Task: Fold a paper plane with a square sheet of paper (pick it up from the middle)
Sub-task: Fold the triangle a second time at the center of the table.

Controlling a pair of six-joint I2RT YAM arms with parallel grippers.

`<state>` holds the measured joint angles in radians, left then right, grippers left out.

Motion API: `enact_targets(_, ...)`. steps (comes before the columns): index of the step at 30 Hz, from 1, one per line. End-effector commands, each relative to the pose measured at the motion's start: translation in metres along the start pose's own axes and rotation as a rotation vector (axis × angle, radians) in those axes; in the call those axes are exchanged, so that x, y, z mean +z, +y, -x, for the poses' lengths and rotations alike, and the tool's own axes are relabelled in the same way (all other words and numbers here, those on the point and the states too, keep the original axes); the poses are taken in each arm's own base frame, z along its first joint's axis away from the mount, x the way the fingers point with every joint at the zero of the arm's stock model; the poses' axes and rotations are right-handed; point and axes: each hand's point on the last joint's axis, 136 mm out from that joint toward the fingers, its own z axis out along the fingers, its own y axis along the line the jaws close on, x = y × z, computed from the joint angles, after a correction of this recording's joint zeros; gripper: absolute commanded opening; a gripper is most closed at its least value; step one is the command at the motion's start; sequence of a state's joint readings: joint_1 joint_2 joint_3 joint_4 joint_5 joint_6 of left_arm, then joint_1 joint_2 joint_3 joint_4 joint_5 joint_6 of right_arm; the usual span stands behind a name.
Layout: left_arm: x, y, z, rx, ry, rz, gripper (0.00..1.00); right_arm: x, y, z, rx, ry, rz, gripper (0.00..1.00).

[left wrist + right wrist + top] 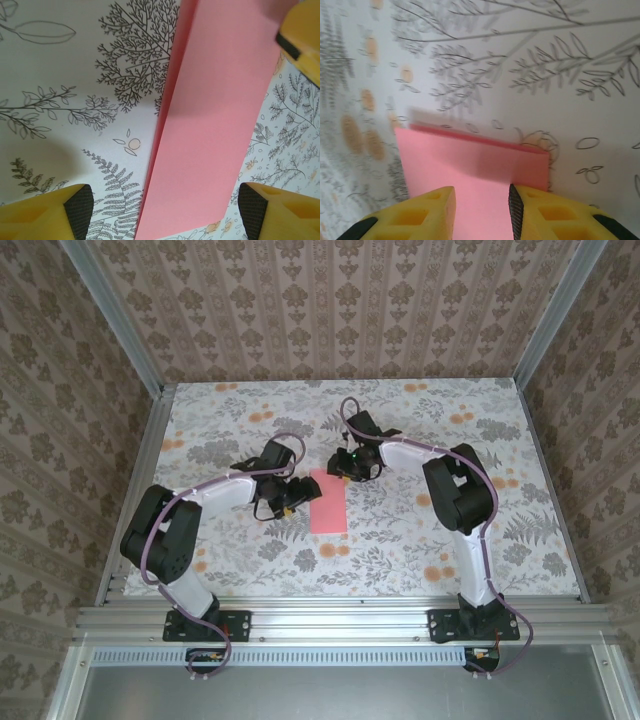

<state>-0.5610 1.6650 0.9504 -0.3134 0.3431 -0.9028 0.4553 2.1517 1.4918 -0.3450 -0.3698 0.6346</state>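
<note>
**Both jaws apart, one pink strip under me**

Near end first: my left gripper has its jaws spread wide and straddles the thin pink-red sheet of paper, with the pads clear of both long edges. There's one sheet, lying flat mid-table and doubled over into a long strip, two layers showing along one side. At its far end my right gripper has its jaws just a little apart over the short edge. Can't tell if it touches. The flower-print table lies all around.
</note>
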Motion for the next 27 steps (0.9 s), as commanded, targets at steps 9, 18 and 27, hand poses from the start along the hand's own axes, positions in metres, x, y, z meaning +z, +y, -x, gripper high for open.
enact_targets(9,0.005,-0.013,-0.023,-0.084,0.117,-0.135,0.79,0.020,-0.052,-0.012,0.180,0.052,-0.110,0.36)
enact_targets(18,0.015,-0.012,-0.043,-0.075,0.208,-0.127,0.78,0.026,-0.062,-0.019,0.208,0.072,-0.140,0.36)
enact_targets(27,0.020,-0.028,-0.046,-0.048,0.234,-0.179,0.69,0.023,-0.063,-0.019,0.210,0.072,-0.144,0.36)
